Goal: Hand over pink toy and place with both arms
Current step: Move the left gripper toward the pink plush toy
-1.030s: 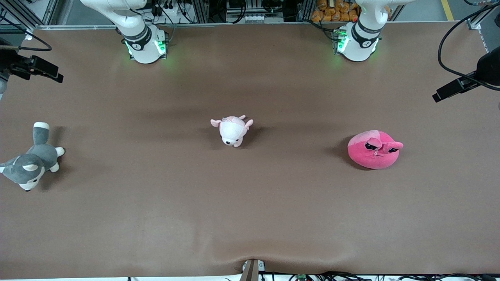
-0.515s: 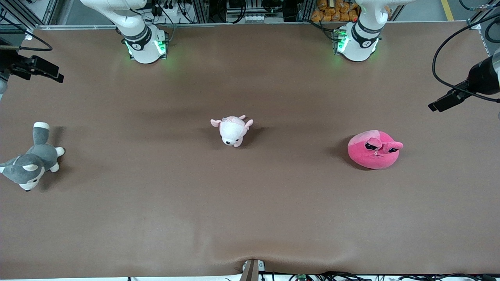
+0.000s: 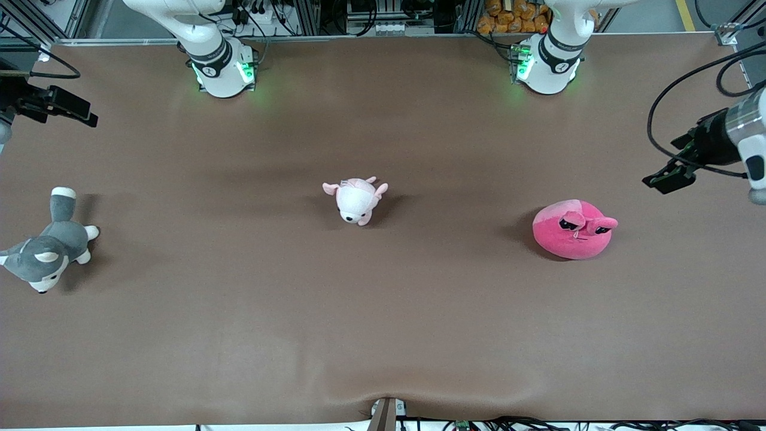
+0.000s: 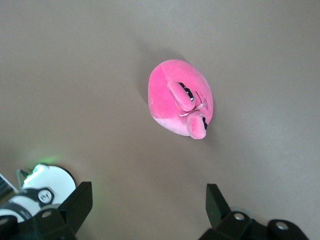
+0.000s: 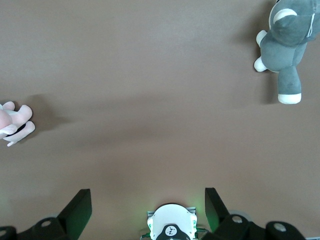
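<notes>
A: Front view first. Where does the task's thing sit?

B: The hot-pink round blob plush with two stalk eyes [image 3: 573,229] lies on the brown cloth-covered desk [image 3: 383,311], toward the left arm's end, well apart from both grippers. The small pale pink-and-white animal plush [image 3: 356,200] lies near the desk's middle. The grey-and-white husky plush [image 3: 46,242] lies at the right arm's end.

A: Grippers in that view?

B: The left arm's black two-finger gripper [image 3: 665,179] hangs in the air over the desk's edge at the left arm's end, not over the pink plush. The right arm's black gripper [image 3: 72,111] is up over the desk's edge at the right arm's end. Neither touches a toy.

A: Left wrist view?

B: The left gripper [image 4: 147,205] shows its fingers [image 4: 80,202] spread wide, released, nothing between them. The pink plush [image 4: 180,102] lies on the desk below, eyes up, apart from the fingers. A white arm base with a green light [image 4: 45,182] shows beside one finger.

A: Right wrist view?

B: The right gripper [image 5: 147,207] has its fingers [image 5: 79,206] likewise spread, holding nothing. Below it is bare desk [image 5: 150,90], the husky plush [image 5: 287,47] at one edge, part of the pale plush [image 5: 12,122] at another, and a white arm base [image 5: 171,225] between the fingers.
</notes>
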`<state>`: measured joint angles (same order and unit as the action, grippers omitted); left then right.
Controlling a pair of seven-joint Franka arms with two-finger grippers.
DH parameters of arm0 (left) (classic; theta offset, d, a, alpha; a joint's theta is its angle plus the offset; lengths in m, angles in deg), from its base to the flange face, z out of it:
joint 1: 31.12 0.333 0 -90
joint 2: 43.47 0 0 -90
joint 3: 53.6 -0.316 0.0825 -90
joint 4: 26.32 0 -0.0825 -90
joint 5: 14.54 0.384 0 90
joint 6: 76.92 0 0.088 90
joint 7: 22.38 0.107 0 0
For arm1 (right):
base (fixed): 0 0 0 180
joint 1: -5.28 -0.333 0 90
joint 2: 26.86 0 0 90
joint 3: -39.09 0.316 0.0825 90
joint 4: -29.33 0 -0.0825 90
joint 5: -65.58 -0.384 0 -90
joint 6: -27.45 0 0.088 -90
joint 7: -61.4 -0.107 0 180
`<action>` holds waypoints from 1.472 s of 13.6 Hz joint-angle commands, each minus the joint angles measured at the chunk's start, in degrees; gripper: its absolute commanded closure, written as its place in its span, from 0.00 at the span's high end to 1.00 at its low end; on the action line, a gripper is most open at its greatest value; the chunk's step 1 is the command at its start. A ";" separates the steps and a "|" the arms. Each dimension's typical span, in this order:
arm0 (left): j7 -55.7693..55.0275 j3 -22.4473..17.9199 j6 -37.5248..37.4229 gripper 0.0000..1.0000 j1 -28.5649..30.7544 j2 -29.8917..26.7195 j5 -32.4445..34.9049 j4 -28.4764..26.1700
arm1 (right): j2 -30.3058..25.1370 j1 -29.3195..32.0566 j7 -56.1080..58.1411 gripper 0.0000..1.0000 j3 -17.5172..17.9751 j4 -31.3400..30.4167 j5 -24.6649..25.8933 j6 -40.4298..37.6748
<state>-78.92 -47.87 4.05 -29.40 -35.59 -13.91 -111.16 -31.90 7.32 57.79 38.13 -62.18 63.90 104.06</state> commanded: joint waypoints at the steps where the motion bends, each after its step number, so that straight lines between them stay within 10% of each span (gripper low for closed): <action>1: -4.35 -0.01 -0.63 1.00 -1.02 2.65 -0.55 1.34 | -0.49 0.51 0.01 1.00 0.43 -0.60 0.01 0.03; 20: -14.82 -0.63 3.49 1.00 6.09 3.98 -4.92 -1.90 | 0.21 0.34 -0.08 1.00 0.52 -0.60 -0.17 0.21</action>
<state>-93.06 -48.69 6.45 -25.67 -31.26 -15.96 -111.93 -31.63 7.31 57.79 38.19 -62.70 63.89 104.08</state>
